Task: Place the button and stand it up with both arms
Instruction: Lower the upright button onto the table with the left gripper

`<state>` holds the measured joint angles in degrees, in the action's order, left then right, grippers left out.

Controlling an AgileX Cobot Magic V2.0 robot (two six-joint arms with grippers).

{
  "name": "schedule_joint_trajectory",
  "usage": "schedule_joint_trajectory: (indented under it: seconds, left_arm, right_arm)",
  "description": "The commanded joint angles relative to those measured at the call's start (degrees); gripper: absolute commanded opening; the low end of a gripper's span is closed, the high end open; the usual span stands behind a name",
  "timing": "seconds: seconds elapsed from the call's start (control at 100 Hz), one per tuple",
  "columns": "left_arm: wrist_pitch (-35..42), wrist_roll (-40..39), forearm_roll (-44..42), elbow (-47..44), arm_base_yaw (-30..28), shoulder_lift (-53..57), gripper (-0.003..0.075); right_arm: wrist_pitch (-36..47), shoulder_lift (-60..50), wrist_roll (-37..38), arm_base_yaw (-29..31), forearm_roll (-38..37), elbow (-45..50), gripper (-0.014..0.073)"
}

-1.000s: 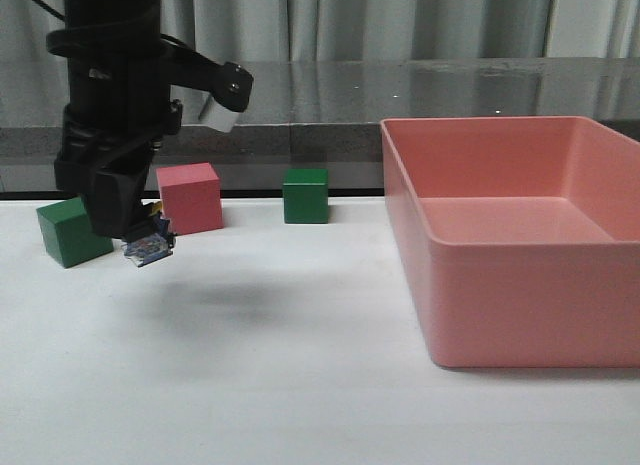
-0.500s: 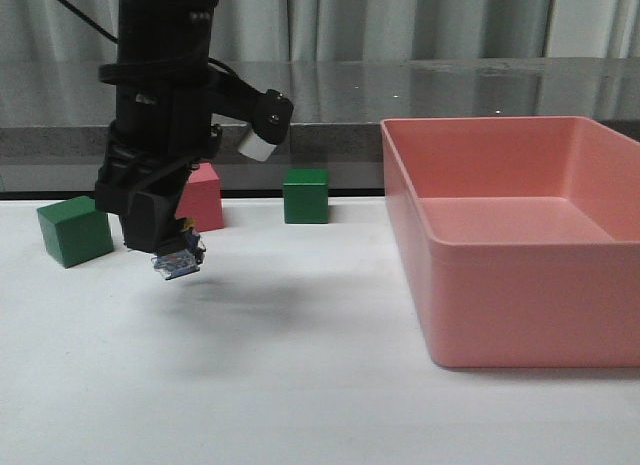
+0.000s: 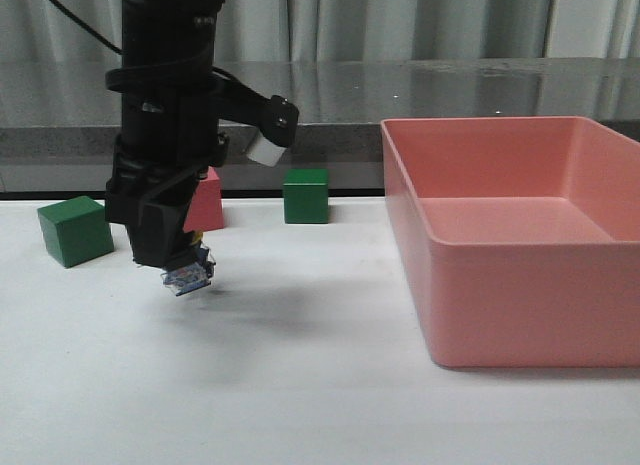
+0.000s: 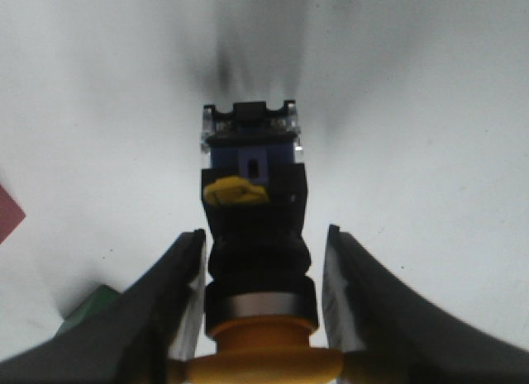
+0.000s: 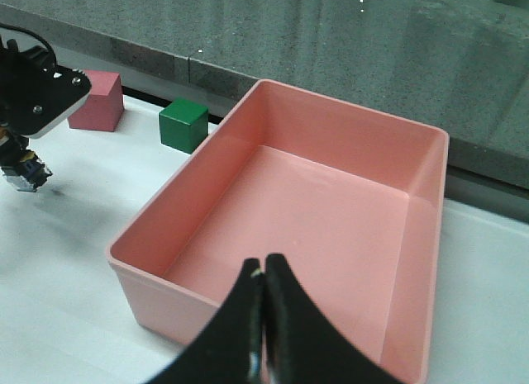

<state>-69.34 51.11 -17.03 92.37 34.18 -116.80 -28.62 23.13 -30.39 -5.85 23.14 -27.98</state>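
My left gripper (image 3: 178, 260) is shut on the button (image 3: 187, 276) and holds it low over the white table, left of the middle. The blue-clear base block points down, slightly tilted. I cannot tell whether it touches the table. In the left wrist view the fingers (image 4: 186, 260) clamp the yellow mushroom cap of the button (image 4: 252, 198), and the black body and blue base stick out beyond them. My right gripper (image 5: 264, 267) is shut and empty, hovering above the pink bin (image 5: 413, 235). It is out of the front view. The button also shows in the right wrist view (image 5: 23, 171).
The large pink bin (image 3: 500, 315) fills the right side of the table. A green cube (image 3: 73, 230) sits at the far left. A pink cube (image 3: 207, 210) is partly hidden behind my left arm. Another green cube (image 3: 305, 195) stands at the back middle.
My left arm has moved right and toward the front with the button and lowered it closer to the table. It now covers more of the pink cube.
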Motion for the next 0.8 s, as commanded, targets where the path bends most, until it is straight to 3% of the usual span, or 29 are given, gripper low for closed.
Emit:
schedule_joint_trajectory:
  seconds: [0.0, 0.66, 0.79]
  left_arm:
    - [-3.9, -0.7, -0.4, -0.5, 0.3, 2.7, -0.0008]
    - [-3.9, -0.7, -2.6, -3.0, 0.3, 2.8, -0.0007]
    - [-3.9, -0.7, -1.5, -2.5, 0.3, 2.8, 0.0046]
  right_arm:
    - [3.4, 0.1, 0.1, 0.4, 0.8, -1.5, -0.006]
    - [3.4, 0.1, 0.1, 0.4, 0.8, -1.5, -0.006]
    - [3.4, 0.1, 0.1, 0.4, 0.8, -1.5, -0.006]
